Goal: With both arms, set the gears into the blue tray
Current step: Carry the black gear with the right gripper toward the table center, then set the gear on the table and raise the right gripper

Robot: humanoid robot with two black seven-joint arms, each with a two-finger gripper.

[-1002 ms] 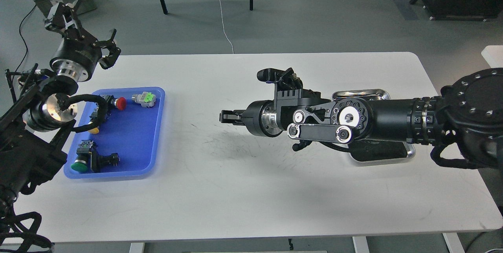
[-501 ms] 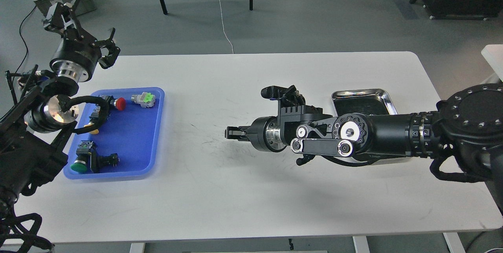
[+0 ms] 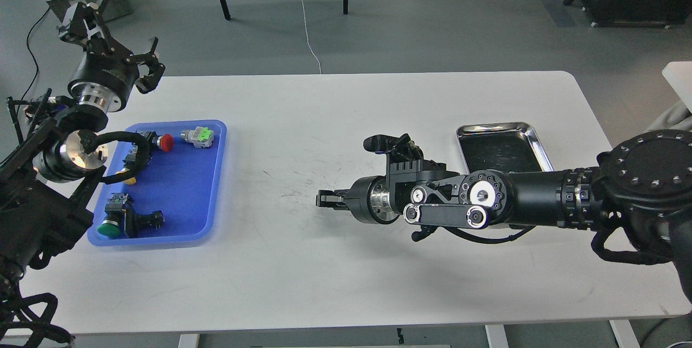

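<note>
The shallow blue plastic tray with rounded corners (image 3: 208, 186) sits at the left end of the white counter (image 3: 346, 272), holding several push-button switches: one with a red cap (image 3: 165, 142), one with a green block (image 3: 198, 136) and one with a dark green cap (image 3: 111, 227). No small black toothed gears can be made out anywhere in this view, neither in the blue tray, nor on the bare counter, nor in the shiny steel tray with the dark inside (image 3: 532, 137) at the right.

The right gripper (image 3: 324, 199) lies low over the middle of the counter, its long axis pointing left toward the blue tray, which is well apart from it. It appears lengthwise and dark; whether its fingers are parted or pinching something tiny, I cannot tell. If it carries a gear, the coming move would be to set it down right there on the bare counter.

The left gripper (image 3: 111, 40) hangs raised beyond the far left corner of the counter, fingers spread wide and empty. It is about as near as the right gripper to the blue tray, which lies just toward the robot from it.

No brand, label or writing is readable on anything here.
</note>
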